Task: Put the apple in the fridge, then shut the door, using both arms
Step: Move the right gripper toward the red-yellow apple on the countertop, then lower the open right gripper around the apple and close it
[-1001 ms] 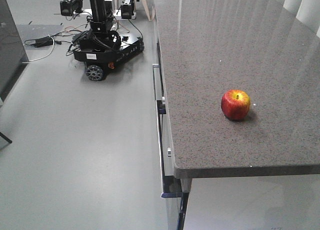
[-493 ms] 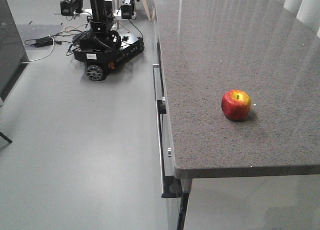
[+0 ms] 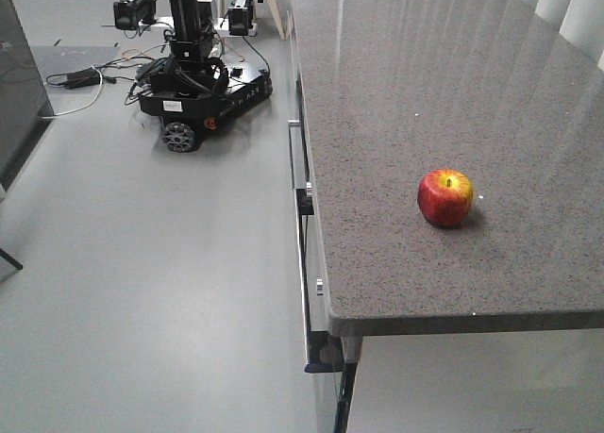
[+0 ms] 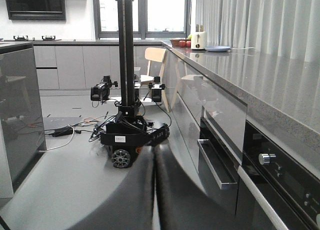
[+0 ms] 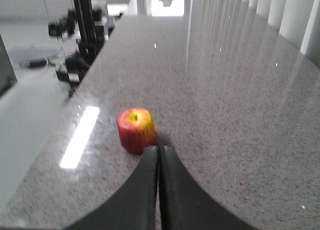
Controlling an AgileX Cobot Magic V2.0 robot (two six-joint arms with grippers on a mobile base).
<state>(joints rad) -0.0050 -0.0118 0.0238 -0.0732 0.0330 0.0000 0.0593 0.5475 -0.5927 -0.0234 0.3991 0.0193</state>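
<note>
Front view: the apple [image 3: 444, 196] is seen stem-up on the grey speckled worktop [image 3: 396, 93], near its front edge. A black wheeled robot base [image 3: 193, 93] is parked on the floor, well apart.

Left wrist view: the left hand [image 4: 153, 150] is held clenched on nothing, beside the worktop.

Right wrist view: the right hand [image 5: 159, 150] is clenched, empty, with its tips well above the worktop, short of the apple. It does not touch the apple.
</note>
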